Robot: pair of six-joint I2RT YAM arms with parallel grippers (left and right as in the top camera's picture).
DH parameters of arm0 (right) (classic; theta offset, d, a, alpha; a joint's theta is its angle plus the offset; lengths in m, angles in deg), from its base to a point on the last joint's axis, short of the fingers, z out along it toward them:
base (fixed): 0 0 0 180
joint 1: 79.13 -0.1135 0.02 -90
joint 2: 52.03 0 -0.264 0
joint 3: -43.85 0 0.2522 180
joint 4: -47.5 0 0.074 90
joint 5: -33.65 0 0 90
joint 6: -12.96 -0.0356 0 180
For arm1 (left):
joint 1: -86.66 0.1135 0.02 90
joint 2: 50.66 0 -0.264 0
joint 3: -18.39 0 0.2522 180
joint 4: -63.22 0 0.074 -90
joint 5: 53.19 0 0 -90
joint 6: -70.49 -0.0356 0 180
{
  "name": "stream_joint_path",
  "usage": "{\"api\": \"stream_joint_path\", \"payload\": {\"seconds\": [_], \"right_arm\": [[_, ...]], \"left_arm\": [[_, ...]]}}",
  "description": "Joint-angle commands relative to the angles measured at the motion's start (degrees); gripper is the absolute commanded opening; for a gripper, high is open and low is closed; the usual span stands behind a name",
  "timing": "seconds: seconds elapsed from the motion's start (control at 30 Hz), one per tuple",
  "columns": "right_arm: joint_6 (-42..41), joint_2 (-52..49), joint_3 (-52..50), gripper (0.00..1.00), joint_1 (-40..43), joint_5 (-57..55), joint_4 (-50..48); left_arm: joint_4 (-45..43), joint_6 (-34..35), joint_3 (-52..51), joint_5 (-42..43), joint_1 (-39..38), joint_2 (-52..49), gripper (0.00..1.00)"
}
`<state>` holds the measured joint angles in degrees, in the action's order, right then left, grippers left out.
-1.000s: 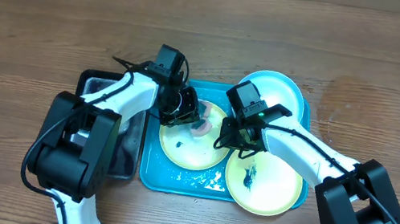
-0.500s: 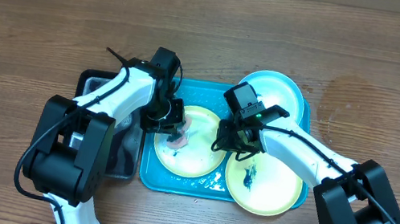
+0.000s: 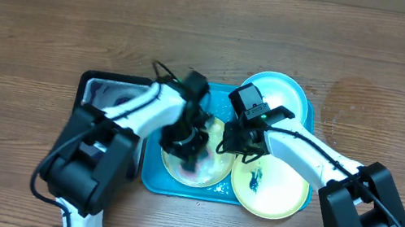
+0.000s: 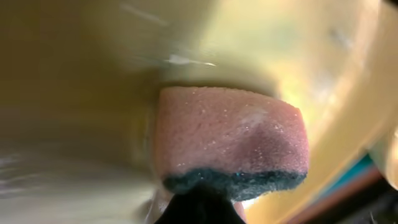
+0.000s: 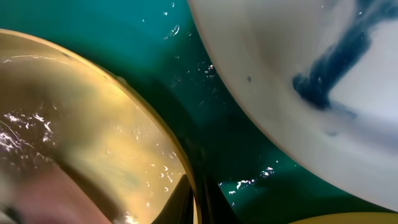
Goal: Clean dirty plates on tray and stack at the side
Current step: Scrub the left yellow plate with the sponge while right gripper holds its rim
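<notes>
The turquoise tray (image 3: 150, 172) holds three plates. My left gripper (image 3: 189, 151) is shut on a pink sponge with a dark green scouring layer (image 4: 230, 137) and presses it on the middle yellow-green plate (image 3: 216, 167), whose wet surface fills the left wrist view (image 4: 93, 62). My right gripper (image 3: 228, 144) is shut on that plate's right rim (image 5: 93, 124), its fingers (image 5: 200, 202) pinching the edge. A second yellow-green plate (image 3: 278, 194) with a dark smear lies at the tray's near right and also shows in the right wrist view (image 5: 298, 62). A light blue plate (image 3: 280, 93) lies at the far right.
A smaller black tray (image 3: 100, 84) sits left of the turquoise tray, under my left arm. Wet tray floor (image 5: 205, 93) shows between the two plates. Bare wooden table surrounds both trays.
My left gripper has swept the sponge across the middle plate, from its far left side toward its near centre. My right gripper has kept its hold on the rim.
</notes>
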<state>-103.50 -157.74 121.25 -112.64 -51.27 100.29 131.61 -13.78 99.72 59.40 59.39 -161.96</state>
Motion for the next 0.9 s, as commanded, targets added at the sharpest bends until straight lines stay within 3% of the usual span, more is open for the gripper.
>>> {"api": "stream_joint_path", "payload": {"seconds": [0.0,0.27,0.53,0.87], "right_arm": [[-1.81,-0.7,0.13,0.04,0.63,-3.48,-0.83],[-1.84,-0.7,0.13,0.04,0.63,-2.43,-1.03],[-1.84,-0.7,0.13,0.04,0.63,-2.43,-1.01],[-1.86,-0.7,0.13,0.04,0.63,-2.45,-0.87]], "left_arm": [[-0.81,-2.1,-3.28,11.26,-4.33,-4.39,0.04],[-4.61,5.31,-3.28,14.19,-2.91,-4.39,0.04],[-14.08,16.13,-3.28,17.99,1.29,-4.39,0.04],[-19.87,31.06,-3.28,13.18,4.85,-4.39,0.04]]}}
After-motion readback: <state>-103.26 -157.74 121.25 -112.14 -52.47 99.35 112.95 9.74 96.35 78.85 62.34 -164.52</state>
